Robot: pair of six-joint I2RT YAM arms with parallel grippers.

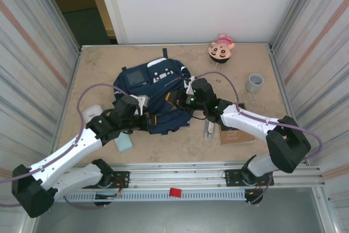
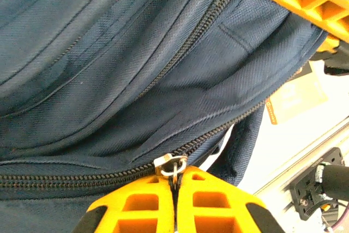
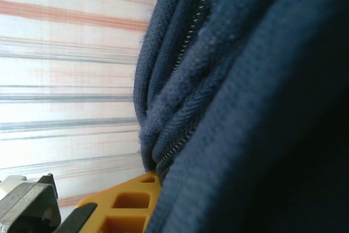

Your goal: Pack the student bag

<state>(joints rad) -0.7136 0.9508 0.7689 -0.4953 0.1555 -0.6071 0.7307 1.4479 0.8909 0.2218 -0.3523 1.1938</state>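
on the beige table point(image 1: 180, 148), between corrugated metal walls point(image 1: 32, 53), my left gripper point(image 2: 175, 192) has its orange fingers point(image 2: 212, 205) pressed together on the metal zipper pull point(image 2: 171, 164) at the near edge of the student bag point(image 1: 155, 83), which lies flat at mid-table. my right gripper point(image 1: 175, 99) is closed at the bag's right side, deep in navy folds; whether it pinches cloth i cannot tell. a doll head point(image 1: 221, 51), grey cup point(image 1: 254, 82) and brown book point(image 1: 235, 132) sit to the right.

Navy-blue student bag point(image 1: 155, 99), orange left claw point(image 2: 175, 189), grey cup point(image 1: 254, 82).
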